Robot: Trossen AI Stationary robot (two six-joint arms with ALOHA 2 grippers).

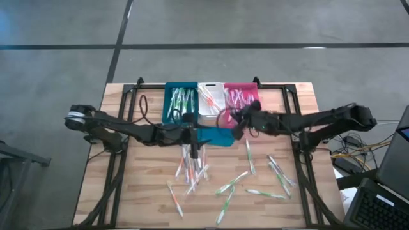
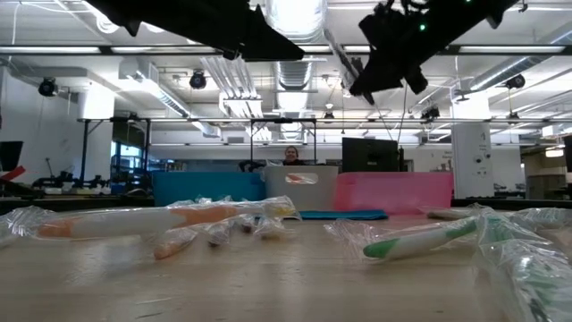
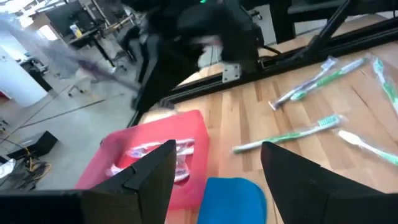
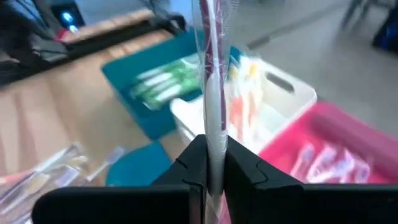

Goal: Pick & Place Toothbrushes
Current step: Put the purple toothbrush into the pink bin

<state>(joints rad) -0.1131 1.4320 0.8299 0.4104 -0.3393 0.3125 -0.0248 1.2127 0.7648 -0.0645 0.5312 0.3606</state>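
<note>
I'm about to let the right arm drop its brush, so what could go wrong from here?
1. The right gripper pinches a pink toothbrush low down, standing upright over where the white bin meets the pink bin; it may tip into the wrong one.
2. The left gripper hangs open near the teal lid, close to the right arm; they could collide.

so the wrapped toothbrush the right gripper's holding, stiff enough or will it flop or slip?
Probably stiff: the pink toothbrush stands straight up out of the right gripper, with no visible sag. Its clear wrapper looks glossy, so it might slide in the narrow pinch. Likely light, being so thin. The pink bin lies just beyond it.
</note>
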